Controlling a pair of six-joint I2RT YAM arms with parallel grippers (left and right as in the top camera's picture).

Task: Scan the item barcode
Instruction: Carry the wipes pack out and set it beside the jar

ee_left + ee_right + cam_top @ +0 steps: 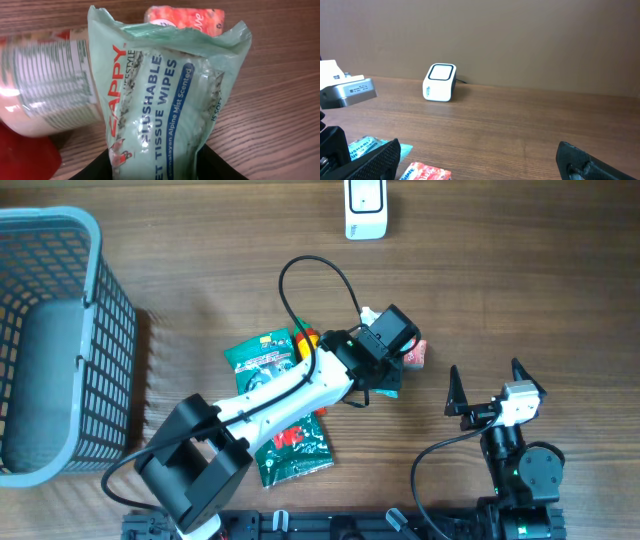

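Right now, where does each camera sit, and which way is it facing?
Overhead: fixed above the table, looking straight down; takes in the left gripper and right gripper.
Left wrist: on the left arm, looking along its fingers at the wipes packet between them.
Right wrist: low over the table, facing the scanner and wall; its open fingers frame the bottom.
Shared: overhead and right wrist both show the scanner.

The wooden table (520, 300) carries a grey basket (115, 330) at left, a white scanner (365, 208) at the far edge, green packets (295, 445) and an orange pack (415, 355) mid-table.
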